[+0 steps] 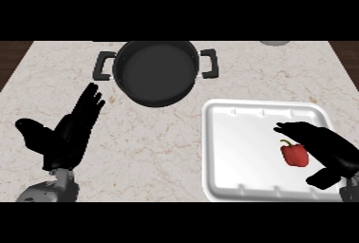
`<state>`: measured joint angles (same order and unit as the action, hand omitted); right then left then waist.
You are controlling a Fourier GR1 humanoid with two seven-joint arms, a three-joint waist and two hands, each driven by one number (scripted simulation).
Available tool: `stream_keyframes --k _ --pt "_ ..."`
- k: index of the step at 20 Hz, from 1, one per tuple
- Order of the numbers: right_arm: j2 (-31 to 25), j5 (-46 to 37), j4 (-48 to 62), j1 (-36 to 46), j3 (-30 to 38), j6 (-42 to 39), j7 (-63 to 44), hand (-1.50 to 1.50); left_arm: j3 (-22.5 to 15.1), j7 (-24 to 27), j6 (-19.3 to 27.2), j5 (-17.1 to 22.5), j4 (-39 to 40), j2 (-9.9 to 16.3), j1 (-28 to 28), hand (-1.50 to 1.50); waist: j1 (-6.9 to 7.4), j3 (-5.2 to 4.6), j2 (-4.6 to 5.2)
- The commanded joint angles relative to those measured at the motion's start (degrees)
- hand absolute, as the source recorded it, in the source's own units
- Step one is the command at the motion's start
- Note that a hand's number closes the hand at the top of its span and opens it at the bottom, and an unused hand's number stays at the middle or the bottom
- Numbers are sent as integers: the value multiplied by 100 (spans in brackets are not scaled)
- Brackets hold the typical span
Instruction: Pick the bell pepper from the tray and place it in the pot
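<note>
The counter spreads pale and marbled under me, and on it sit the two containers that matter: the white tray at my right and the dark pot farther off, toward the middle of the far side, its two handles sticking out to either side. The pot looks empty, nothing but its dark floor showing. The tray holds one thing only, the bell pepper, red with a little green stem, lying toward the tray's right side. My right hand arches over it from the right, fingers and thumb spread on either side of it and curving in but not closed; I hold nothing yet. To do this well, I think I should settle lower so the fingers bracket the pepper's body (not the stem, which would slip), then close before lifting clear of the tray's raised rim. My left hand rests at the left, fingers straight, empty.
</note>
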<state>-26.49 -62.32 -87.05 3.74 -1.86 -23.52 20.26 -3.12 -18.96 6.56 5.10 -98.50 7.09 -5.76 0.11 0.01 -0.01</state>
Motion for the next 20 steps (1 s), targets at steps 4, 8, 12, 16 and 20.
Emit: stream_keyframes --k 4,8,12,16,20 --pt "131 114 75 178 -33 272 695 150 33 207 -18 -148 413 -137 -223 0 -9 -1 3" --pt "409 -104 -50 168 -160 257 516 150 135 124 -108 -168 154 -93 -48 0 -7 -1 -1" --pt "1497 -292 -244 144 -161 31 -1328 150 195 -9 -142 -41 100 -26 -80 0 -43 -12 -13" --pt "2589 -403 63 169 325 267 -3290 150 114 85 -151 -89 21 -48 61 0 -11 -37 -13" --pt "2624 -308 -113 551 -319 662 -5099 150 44 8 -153 -79 168 -128 -189 0 109 -18 10"
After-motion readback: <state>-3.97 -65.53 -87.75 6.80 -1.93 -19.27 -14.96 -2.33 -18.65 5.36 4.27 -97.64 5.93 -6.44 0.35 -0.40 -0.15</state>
